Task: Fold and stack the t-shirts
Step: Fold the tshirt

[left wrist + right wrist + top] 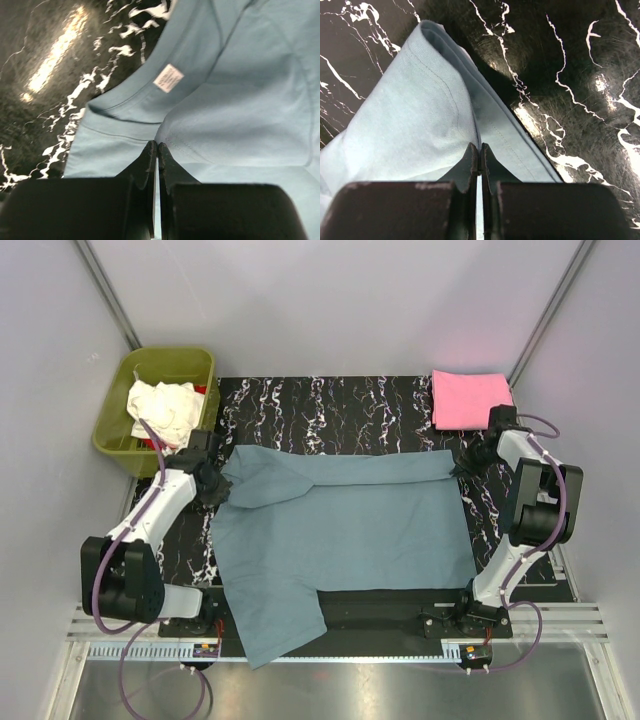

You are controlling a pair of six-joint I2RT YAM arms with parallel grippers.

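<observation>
Blue-grey t-shirt (345, 530) lies spread over the middle of the black marbled worktop (330, 405) in the top view, long axis running left to right across the frame. The neck is at the left, the hem at the right, and one sleeve (275, 625) trails toward the lower left. A strip along its upper edge is doubled over. The left gripper (212, 483) pinches the upper left end and the right gripper (463, 466) the upper right corner. A folded pink t-shirt (470, 398) sits at the upper right, and a cream-white t-shirt (160, 405) is bundled in the olive-green tub (110, 425) at the upper left.

Left wrist view: the left gripper (157, 147) has its fingers pressed together on cloth just below the neckline, with the label (168, 78) above them.

Right wrist view: the right gripper (480, 149) is clamped on the stitched hem corner, which is folded back on itself.

The step looks like a lengthwise fold. It would go best with both ends carried toward the bottom of the frame together, level, with the cloth lightly taut between them, and the edge laid parallel to the lower one
</observation>
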